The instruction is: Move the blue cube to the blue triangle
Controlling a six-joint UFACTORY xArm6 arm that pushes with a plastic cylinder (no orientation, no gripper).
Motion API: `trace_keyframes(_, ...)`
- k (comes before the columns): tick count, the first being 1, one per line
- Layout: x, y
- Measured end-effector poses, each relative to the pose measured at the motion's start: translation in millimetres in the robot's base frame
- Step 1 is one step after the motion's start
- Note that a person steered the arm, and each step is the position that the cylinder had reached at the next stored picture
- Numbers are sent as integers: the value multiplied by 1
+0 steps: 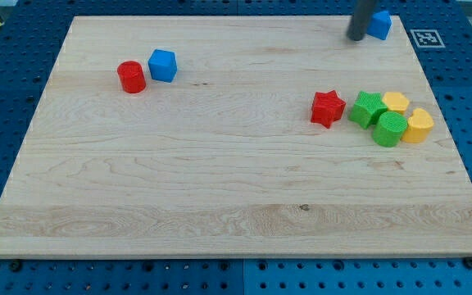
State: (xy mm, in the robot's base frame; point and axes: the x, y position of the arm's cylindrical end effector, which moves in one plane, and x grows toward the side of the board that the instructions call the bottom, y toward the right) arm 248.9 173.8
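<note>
Blue cube (162,65) lies at table's (220,180) upper left, just beside red cylinder (131,76) on its left. My tip (356,38) — bare rod end effector, nothing to open or grip, holding nothing — sits at view's top right, touching or just left of blue triangle (380,25). Cube well apart from tip, far to view's left. Red star (327,108), green and yellow blocks (392,119) cluster at right.
</note>
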Motion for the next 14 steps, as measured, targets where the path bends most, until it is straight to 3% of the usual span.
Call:
trace_keyframes(4,13,-366)
trace_keyframes(8,91,-317)
trace_keyframes(12,79,-252)
trace_keyframes(14,38,-210)
